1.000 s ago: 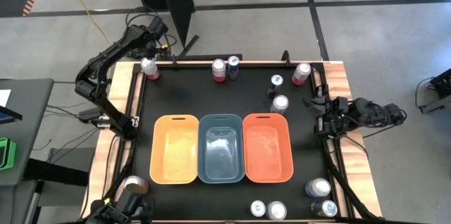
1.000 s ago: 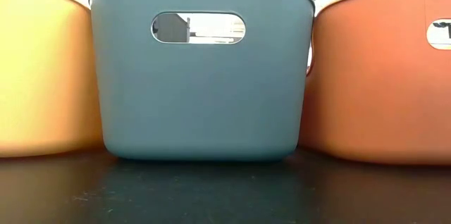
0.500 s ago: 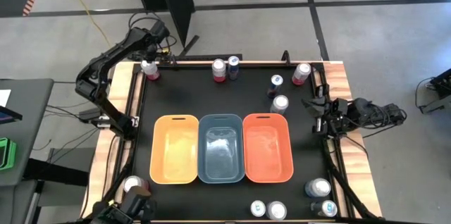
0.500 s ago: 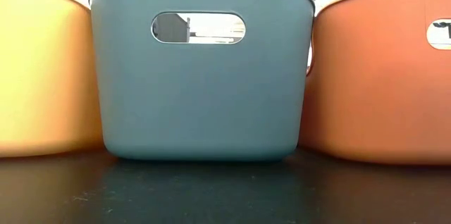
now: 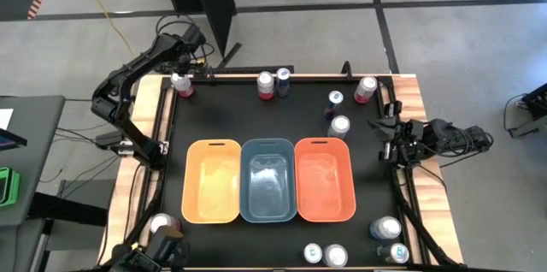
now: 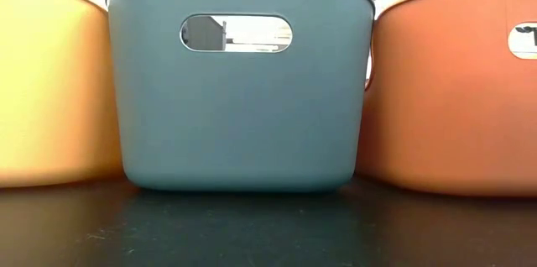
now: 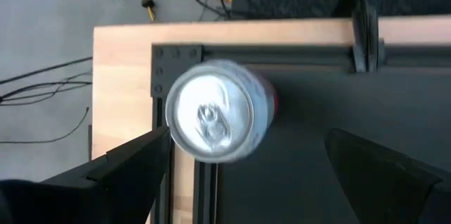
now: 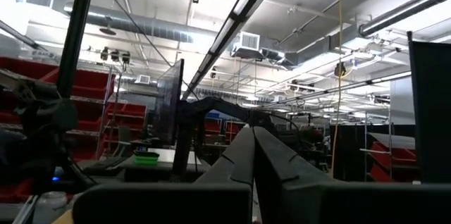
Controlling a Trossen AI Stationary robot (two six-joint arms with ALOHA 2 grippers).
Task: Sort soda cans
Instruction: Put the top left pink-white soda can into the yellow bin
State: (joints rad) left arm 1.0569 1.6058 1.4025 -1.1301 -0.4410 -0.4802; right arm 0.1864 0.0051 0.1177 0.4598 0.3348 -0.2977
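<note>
Several soda cans stand upright on the black mat. At the far edge are a red can [image 5: 180,85], a red and blue pair [image 5: 273,83], a blue can [image 5: 335,101], a silver can [image 5: 339,126] and a red can [image 5: 366,89]. More stand at the near right corner [image 5: 386,227] and near edge [image 5: 325,255]. My left gripper [image 5: 181,73] hangs open over the far-left red can [image 7: 217,111], a finger off to each side of it. My right gripper [image 5: 382,128] waits shut at the table's right edge, pointing level across the room [image 8: 252,150].
Three bins sit side by side mid-table: orange [image 5: 190,182], blue [image 5: 247,182] and red-orange [image 5: 349,182]; they fill the low view [image 6: 239,107]. One can [image 5: 161,225] sits at the near left corner. A raised black frame [image 7: 366,20] borders the mat. Open mat lies between the far-left can and the red and blue pair.
</note>
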